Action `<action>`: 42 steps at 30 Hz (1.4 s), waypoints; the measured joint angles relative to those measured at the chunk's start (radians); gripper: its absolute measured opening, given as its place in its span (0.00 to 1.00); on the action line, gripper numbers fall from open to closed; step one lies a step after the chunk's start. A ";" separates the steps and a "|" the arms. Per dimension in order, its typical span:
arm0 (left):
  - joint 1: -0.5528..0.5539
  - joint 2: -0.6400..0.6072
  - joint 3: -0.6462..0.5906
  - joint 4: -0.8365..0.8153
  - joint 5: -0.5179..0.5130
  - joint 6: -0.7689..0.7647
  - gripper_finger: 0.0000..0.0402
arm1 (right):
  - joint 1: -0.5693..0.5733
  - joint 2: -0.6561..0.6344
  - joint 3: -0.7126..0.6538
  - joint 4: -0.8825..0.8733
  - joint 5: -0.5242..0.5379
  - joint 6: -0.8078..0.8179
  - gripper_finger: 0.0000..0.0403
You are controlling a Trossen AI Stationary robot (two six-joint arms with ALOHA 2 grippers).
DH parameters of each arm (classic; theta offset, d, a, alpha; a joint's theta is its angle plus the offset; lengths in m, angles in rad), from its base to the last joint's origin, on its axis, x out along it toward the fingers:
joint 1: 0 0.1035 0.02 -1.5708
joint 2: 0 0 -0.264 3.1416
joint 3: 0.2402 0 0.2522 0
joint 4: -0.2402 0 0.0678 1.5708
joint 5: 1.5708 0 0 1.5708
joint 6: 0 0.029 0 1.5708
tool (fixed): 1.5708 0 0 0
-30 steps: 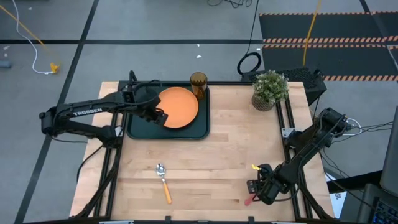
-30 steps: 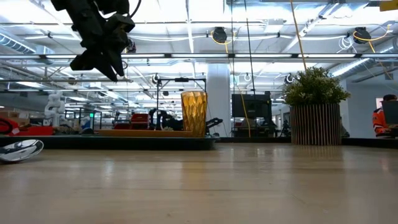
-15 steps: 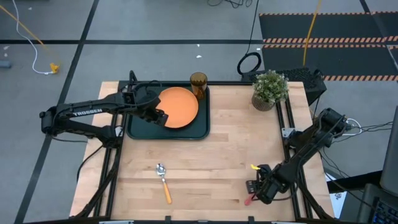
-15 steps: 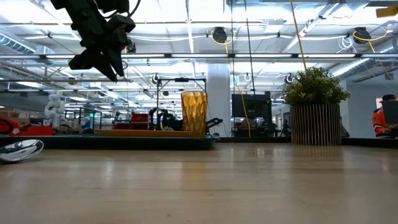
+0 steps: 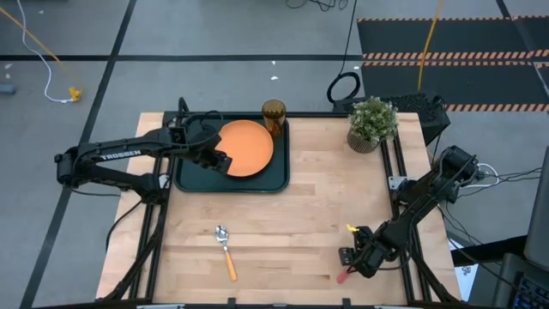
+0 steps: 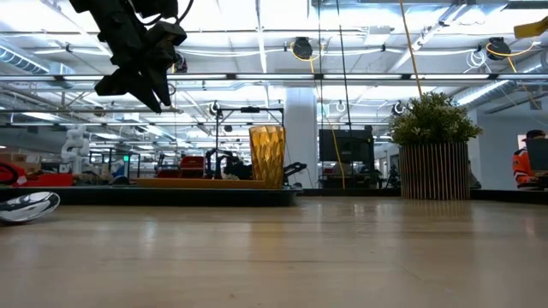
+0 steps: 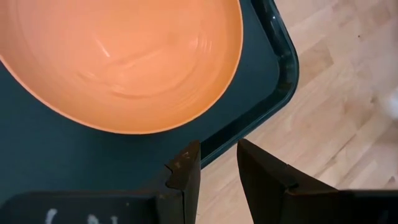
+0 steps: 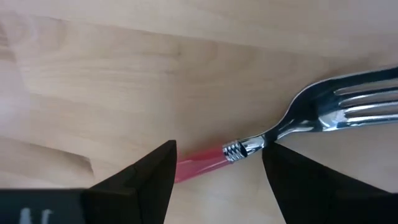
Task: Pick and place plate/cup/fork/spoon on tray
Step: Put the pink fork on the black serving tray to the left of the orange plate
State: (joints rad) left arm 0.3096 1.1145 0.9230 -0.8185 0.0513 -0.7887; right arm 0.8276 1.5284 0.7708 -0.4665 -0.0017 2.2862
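The orange plate [image 5: 246, 148] lies flat on the dark tray [image 5: 193, 176]. The amber cup [image 5: 274, 116] stands upright in the tray's far right corner. My left gripper [image 5: 221, 161] hangs above the tray by the plate's near left rim [image 7: 143, 121], fingers a narrow gap apart and empty. The fork [image 8: 292, 124] lies on the table near the near right corner. My right gripper [image 8: 214, 180] is open over it, one finger on each side of where neck and red handle [image 8: 199, 163] meet. The orange-handled spoon [image 5: 225, 249] lies near the front edge. My right gripper comes at the fork from above, its fingers across the fork. The red handle [image 8: 186, 168] runs out of sight under one finger [image 8: 143, 180]. I cannot tell whether a finger touches it. The fork lies flat on the table.
A potted green plant [image 5: 372, 123] stands at the far right of the table. The wooden table top [image 5: 292, 223] between tray, spoon and fork is bare. Beyond the table the low view shows a large hall, with a person in orange [image 6: 524, 167] at the far right.
My right arm has sunk a little over the fork. In the low view its yellow tag comes lower into the picture's top right corner.
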 joint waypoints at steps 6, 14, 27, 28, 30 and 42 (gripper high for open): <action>0.000 0.000 0.000 0.000 0.000 0.002 0.26 | -0.009 0.001 0.000 -0.007 0.038 -0.013 0.58; 0.000 0.000 0.000 0.000 0.000 0.001 0.26 | -0.047 0.002 -0.003 0.025 0.026 0.004 0.58; 0.000 0.000 0.000 0.000 -0.002 -0.003 0.26 | -0.121 0.003 0.004 0.034 0.111 -0.009 0.58; 0.000 0.000 0.000 0.000 -0.002 -0.003 0.26 | -0.125 0.003 0.004 0.034 0.118 -0.010 0.58; 0.000 0.000 0.000 0.000 -0.003 -0.003 0.26 | -0.134 0.003 0.004 0.032 0.132 -0.015 0.58; 0.000 0.000 0.000 0.000 -0.017 -0.006 0.26 | -0.170 0.003 0.005 0.020 0.226 -0.063 0.58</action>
State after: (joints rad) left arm 0.3096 1.1145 0.9230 -0.8188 0.0341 -0.7952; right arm 0.6575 1.5318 0.7753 -0.4470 0.2241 2.2235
